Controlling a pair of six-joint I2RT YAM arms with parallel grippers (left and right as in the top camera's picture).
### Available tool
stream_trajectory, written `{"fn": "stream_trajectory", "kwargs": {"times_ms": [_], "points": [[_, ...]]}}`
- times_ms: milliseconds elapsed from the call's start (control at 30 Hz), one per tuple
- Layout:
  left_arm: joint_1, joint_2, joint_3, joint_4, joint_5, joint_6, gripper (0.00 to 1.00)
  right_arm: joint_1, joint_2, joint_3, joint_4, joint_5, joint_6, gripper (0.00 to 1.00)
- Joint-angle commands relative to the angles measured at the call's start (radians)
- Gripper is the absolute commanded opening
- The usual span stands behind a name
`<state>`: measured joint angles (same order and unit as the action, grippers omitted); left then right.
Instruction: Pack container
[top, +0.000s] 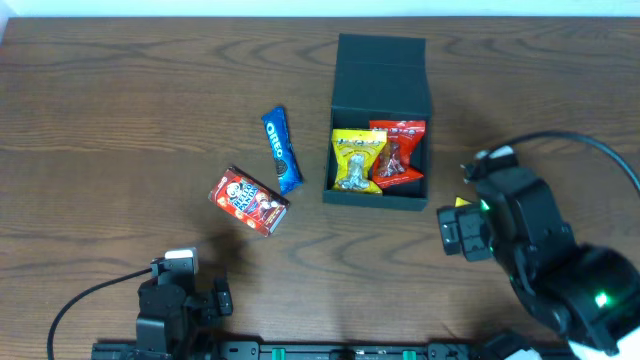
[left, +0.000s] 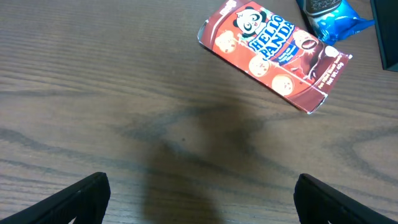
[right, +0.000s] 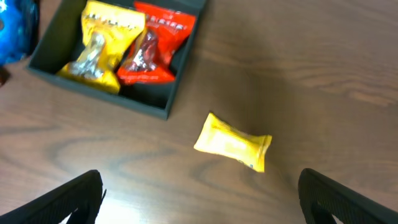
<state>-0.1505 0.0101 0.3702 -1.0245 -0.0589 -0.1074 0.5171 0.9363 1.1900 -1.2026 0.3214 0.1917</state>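
Dark wood-grain table (top: 100, 120) fills every view. The left gripper (left: 202, 199) and right gripper (right: 202, 199) both gape wide, holding nothing. The container (right: 93, 93) sits open ahead-left of the right gripper, with a yellow packet (right: 233, 144) on the wood between them.

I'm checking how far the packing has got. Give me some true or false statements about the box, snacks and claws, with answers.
A yellow packet and a red packet lie inside the container. True.
The container's lid is shut. False: it is open.
The Oreo packet lies on the table, left of the container. True.
The right claw holds the small yellow packet. False: the claw is open and the packet lies on the table.
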Motion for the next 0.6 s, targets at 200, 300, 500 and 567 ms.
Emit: {"fn": "stream_trajectory", "kwargs": {"times_ms": [200, 300, 500, 567], "points": [[0.006, -0.006, -0.03, -0.031, 0.0, 0.007, 0.95, -0.164, -0.309, -0.332, 0.156, -0.165, -0.203, 0.99], [0.006, -0.006, -0.03, -0.031, 0.0, 0.007, 0.95, -0.225, -0.397, -0.376, 0.151, -0.165, -0.151, 0.99], [0.006, -0.006, -0.03, -0.031, 0.0, 0.007, 0.95, -0.269, -0.521, -0.416, 0.061, -0.183, -0.05, 0.99], [0.006, -0.006, -0.03, -0.031, 0.0, 0.007, 0.95, -0.269, -0.52, -0.416, 0.061, -0.183, -0.05, 0.99]]}}
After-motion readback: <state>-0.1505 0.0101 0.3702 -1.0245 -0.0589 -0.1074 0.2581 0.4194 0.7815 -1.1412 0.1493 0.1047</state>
